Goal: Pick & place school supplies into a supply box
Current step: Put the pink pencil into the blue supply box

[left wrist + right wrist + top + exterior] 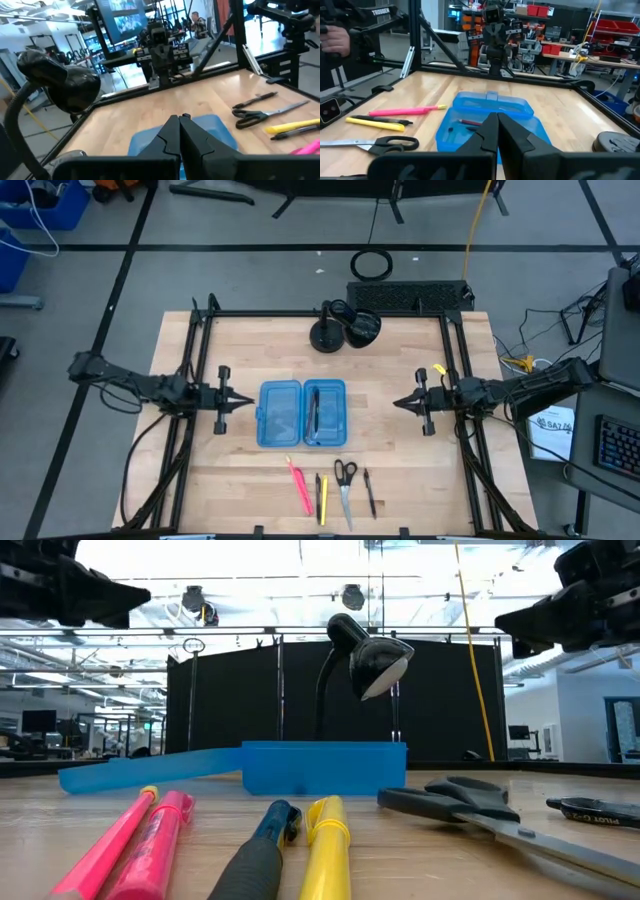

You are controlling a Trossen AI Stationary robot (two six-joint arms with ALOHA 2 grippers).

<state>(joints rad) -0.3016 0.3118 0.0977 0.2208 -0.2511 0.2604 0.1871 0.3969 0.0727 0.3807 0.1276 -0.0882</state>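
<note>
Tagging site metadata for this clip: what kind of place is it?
Likely a robotics lab or workshop. Two arms work at a black-framed wooden table; more robot rigs and red parts bins fill the room behind, and cables run across the floor.

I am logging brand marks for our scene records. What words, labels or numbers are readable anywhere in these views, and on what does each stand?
"TROSSEN": white letters on the dark arm in the right wrist view.
"PILOT": partly legible white print on the black pen in the low view; what follows it is too blurred.
Screen in the left wrist view: content too blurred to read.
White paper beside the table: print too small.
</note>
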